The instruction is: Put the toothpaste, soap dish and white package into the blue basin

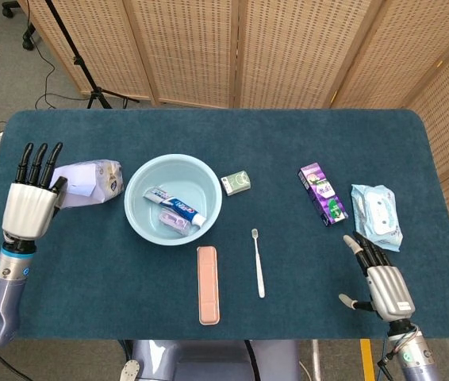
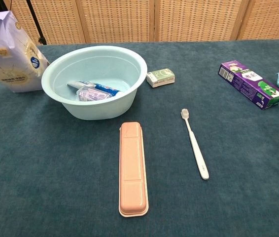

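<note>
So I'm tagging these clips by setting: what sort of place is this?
Probably a robot lab or demo studio: a table covered in blue carpet, wooden folding screens behind it, and a tripod stand with cables on the floor.
</note>
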Robot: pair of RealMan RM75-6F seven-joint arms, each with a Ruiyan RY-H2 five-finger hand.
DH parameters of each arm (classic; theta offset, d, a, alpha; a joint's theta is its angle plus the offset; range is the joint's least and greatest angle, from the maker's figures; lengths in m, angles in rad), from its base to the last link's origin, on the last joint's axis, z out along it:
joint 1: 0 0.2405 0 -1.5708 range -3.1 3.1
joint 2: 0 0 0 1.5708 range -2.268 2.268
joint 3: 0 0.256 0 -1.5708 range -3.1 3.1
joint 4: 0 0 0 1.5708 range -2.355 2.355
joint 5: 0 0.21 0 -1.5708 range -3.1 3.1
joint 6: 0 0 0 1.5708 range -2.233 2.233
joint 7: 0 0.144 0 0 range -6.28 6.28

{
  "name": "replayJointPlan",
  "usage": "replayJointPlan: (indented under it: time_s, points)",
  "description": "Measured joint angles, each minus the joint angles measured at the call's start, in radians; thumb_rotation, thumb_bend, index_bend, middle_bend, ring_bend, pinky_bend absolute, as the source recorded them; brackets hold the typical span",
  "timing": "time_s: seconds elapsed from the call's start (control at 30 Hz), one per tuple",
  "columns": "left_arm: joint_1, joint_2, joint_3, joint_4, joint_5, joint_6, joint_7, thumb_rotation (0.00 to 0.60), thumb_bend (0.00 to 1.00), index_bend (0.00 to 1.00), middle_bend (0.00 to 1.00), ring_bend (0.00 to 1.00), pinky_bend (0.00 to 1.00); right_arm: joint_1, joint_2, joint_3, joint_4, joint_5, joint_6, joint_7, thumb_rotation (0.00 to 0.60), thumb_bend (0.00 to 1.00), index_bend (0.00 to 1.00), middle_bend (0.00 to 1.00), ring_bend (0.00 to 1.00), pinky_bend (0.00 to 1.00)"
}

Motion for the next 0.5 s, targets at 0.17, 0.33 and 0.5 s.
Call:
replayJointPlan:
  time_s: [0.17,0.33,0.5]
  points:
    - [-0.011,0.018,-0.020,-0.014,-0.014,-0.004,0.012,0.600,0.50,0.82,0.10,0.04,0.03,0.001,-0.002,-0.001,0.000,0.000,-0.003,-0.002,0.600,0.08,0.03,0.00,0.00,0.08]
    - [-0.014,0.029,-0.036,-0.020,-0.031,-0.003,0.012,0.600,0.50,0.82,0.10,0.04,0.03,0.001,-0.002,-0.001,0.000,0.001,-0.004,-0.002,0.600,0.08,0.03,0.00,0.00,0.08]
    - [-0.023,0.044,-0.052,-0.037,-0.036,0.000,0.015,0.600,0.50,0.82,0.10,0.04,0.03,0.002,-0.003,0.000,0.001,0.002,-0.006,-0.002,0.600,0.08,0.03,0.00,0.00,0.08]
